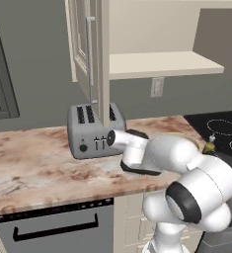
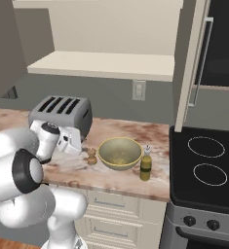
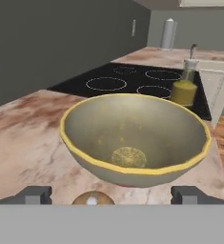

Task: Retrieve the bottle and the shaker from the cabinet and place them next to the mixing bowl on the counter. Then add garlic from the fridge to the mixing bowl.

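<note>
Marbled brown-and-beige table (image 2: 125,131) beside a black stovetop (image 2: 206,160), with a white arm (image 2: 18,170) reaching low across it. The wide olive-yellow mixing bowl (image 2: 119,152) sits on the table near the front edge, empty. The slim olive-yellow bottle (image 2: 145,164), topped by a thin pale spout, stands upright just beside the bowl on the stovetop side. The small brown wooden shaker (image 2: 91,156) stands just beside the bowl on the toaster side; in the hand view its round knob top (image 3: 91,198) appears between the two finger tips, low in front of the bowl (image 3: 132,138), with the bottle (image 3: 184,86) beyond the bowl's far rim. The pincer (image 3: 111,195) is open wide, its finger tips (image 3: 35,194) set well apart on either side of the shaker top; whether they touch it cannot be told. A grey four-slot toaster (image 2: 62,114) stands behind the arm's wrist. Above, the cream cabinet (image 2: 106,63) hangs with its panelled door (image 1: 85,47) swung open, its metal bar handle (image 1: 90,59) vertical, and its beige shelf (image 1: 162,64) bare. A white wall outlet (image 2: 139,89) sits beneath the shelf.
</note>
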Motion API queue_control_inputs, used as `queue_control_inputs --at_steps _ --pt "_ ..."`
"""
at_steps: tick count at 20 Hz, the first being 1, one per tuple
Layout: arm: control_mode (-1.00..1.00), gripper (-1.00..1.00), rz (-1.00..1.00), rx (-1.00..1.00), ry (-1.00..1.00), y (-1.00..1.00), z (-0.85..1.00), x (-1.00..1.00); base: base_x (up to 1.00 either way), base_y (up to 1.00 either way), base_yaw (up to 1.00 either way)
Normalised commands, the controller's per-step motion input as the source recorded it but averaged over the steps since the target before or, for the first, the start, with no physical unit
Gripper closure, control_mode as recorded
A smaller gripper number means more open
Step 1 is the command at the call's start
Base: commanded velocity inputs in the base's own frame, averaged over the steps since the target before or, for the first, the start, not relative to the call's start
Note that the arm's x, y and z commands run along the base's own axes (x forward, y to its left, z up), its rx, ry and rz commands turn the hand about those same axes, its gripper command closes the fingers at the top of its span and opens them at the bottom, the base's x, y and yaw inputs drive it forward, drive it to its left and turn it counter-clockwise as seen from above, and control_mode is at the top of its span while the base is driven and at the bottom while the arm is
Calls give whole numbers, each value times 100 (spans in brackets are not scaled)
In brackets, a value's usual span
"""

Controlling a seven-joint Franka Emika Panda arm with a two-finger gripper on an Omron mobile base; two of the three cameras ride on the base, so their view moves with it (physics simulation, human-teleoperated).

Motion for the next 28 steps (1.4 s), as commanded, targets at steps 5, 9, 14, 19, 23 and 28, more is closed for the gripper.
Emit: queue_control_inputs --at_steps 5,9,14,19,23,28 --pt "-100 -100 9 0 -1 -18 53 -11 0 0 0" --pt "-100 -100 20 4 0 -56 37 -12 0 0 0" --pt "-100 -100 32 4 0 -63 39 -8 0 0 0" --pt "-100 -100 31 7 -2 -47 30 -4 0 0 0" --pt "-100 -100 32 9 -1 -46 27 -29 0 0 0" --pt "-100 -100 31 2 3 -27 45 -13 0 0 0"
